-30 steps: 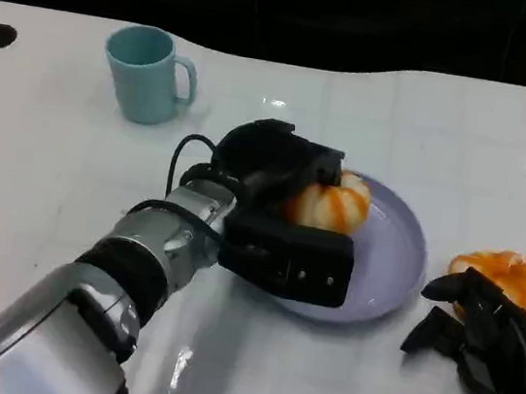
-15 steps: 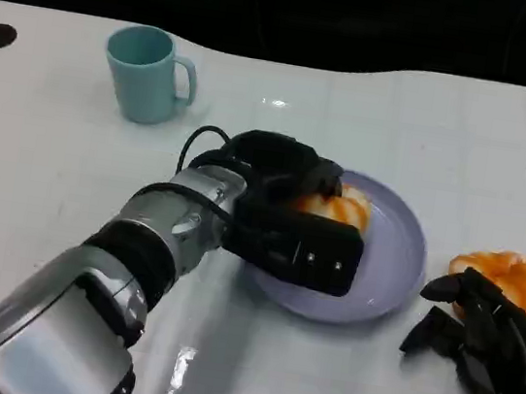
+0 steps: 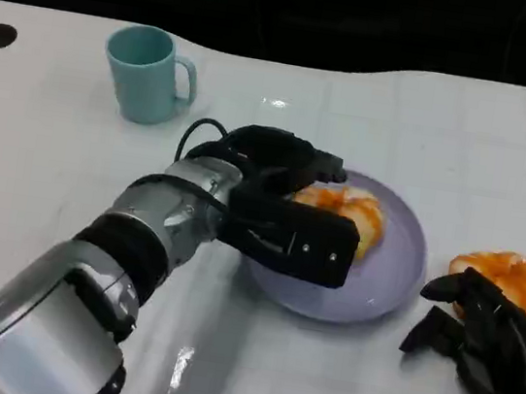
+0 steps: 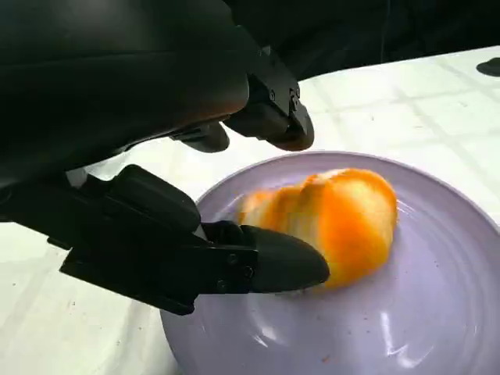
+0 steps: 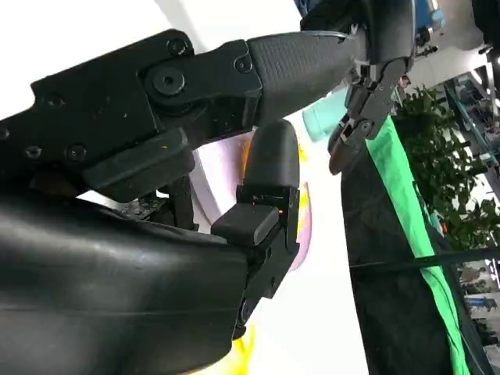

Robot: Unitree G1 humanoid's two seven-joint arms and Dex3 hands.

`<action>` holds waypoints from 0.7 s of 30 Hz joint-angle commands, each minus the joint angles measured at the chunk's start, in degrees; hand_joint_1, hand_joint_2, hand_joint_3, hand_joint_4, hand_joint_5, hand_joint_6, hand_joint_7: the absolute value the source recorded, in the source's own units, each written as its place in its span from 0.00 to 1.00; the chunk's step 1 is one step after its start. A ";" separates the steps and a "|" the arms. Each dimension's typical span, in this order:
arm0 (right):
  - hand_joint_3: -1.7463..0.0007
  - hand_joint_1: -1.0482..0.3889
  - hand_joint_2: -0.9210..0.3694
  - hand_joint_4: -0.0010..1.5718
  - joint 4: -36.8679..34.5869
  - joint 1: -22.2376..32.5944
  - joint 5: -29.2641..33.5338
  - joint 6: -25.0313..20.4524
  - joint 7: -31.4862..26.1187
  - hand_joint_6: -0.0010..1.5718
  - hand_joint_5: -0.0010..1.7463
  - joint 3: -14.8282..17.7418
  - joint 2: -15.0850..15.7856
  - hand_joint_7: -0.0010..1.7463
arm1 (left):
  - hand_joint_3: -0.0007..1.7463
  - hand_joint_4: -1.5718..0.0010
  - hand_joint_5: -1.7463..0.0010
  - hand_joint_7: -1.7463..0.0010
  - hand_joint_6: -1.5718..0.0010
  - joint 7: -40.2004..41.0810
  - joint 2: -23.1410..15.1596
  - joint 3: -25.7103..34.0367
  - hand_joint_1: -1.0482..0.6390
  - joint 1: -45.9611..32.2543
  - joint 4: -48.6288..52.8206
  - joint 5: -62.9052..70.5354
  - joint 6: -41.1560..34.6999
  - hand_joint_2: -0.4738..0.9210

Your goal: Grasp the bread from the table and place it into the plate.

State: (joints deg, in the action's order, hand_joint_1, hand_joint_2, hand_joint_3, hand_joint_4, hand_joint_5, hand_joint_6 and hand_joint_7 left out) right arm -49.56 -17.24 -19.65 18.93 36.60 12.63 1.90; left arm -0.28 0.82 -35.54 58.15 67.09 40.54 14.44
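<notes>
Two pieces of bread show in the head view, and the one that matters now, the bread (image 3: 349,214), lies inside the plate (image 3: 394,274), toward the side of the plate nearer the mug (image 3: 148,73). The left hand (image 3: 281,205) hangs over that same side of the plate, and in the left wrist view its fingers (image 4: 273,262) stand spread above and below the bread (image 4: 336,223) with a gap around it, so the hand looks wide apart and holds nothing, though the nearest fingertip sits so close to the crust that a light touch cannot be ruled out. I judge the step in hand to be the release, with the placing as good as done. The next move calls for lifting the left hand up and back from the plate toward the mug's side, without the fingers dragging the bread along or nudging the rim. The second bread (image 3: 506,280) lies on the table (image 3: 51,167) just beside the plate, on the side away from the mug, and the right hand (image 3: 486,351) rests touching its near edge with fingers loosely spread, gripping nothing as far as I can tell.
</notes>
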 commanded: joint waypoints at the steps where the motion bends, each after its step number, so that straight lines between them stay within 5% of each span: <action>1: 0.86 0.36 0.00 0.43 -0.09 1.14 0.27 -1.69 -0.92 0.40 0.88 0.15 0.21 0.71 | 0.28 0.89 0.71 0.86 0.62 -1.09 -1.32 0.32 0.11 1.79 -1.34 -0.16 0.69 1.00; 6: 0.85 0.35 0.00 0.44 0.00 1.20 0.47 -1.61 -0.89 0.39 0.88 0.02 0.32 0.72 | 0.26 0.89 0.69 0.80 0.55 -0.82 -1.82 0.90 0.12 1.27 -2.19 -0.78 1.88 1.00; 8: 0.85 0.35 0.00 0.44 -0.06 1.18 0.56 -1.45 -0.85 0.38 0.88 -0.04 0.39 0.73 | 0.27 0.91 0.64 0.66 0.66 -0.68 -2.16 1.37 0.12 0.96 -2.85 -1.26 2.38 1.00; 10: 0.84 0.35 0.00 0.44 -0.14 1.18 0.76 -1.11 -0.88 0.38 0.88 -0.12 0.45 0.73 | 0.27 0.91 0.62 0.62 0.69 -0.66 -2.37 1.71 0.12 0.76 -3.26 -1.45 2.61 1.00; 15: 0.85 0.36 0.00 0.43 -0.20 1.07 0.24 -1.74 -0.43 0.38 0.88 0.16 0.55 0.73 | 0.26 0.87 0.60 0.65 0.78 -0.01 -5.80 5.63 0.16 -2.51 -8.11 -5.14 7.13 1.00; 21: 0.84 0.37 0.00 0.42 -0.13 1.06 -0.01 -1.74 0.14 0.38 0.88 0.34 0.51 0.74 | 0.21 0.80 0.59 0.71 0.77 -1.86 -8.16 12.00 0.20 -8.25 -13.12 -13.17 14.21 1.00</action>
State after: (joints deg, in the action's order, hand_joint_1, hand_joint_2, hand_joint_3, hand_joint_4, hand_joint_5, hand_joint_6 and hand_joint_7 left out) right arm -49.05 -17.24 -19.67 18.17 36.69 12.63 1.88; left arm -1.06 -5.81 -25.68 52.19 55.71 30.05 26.62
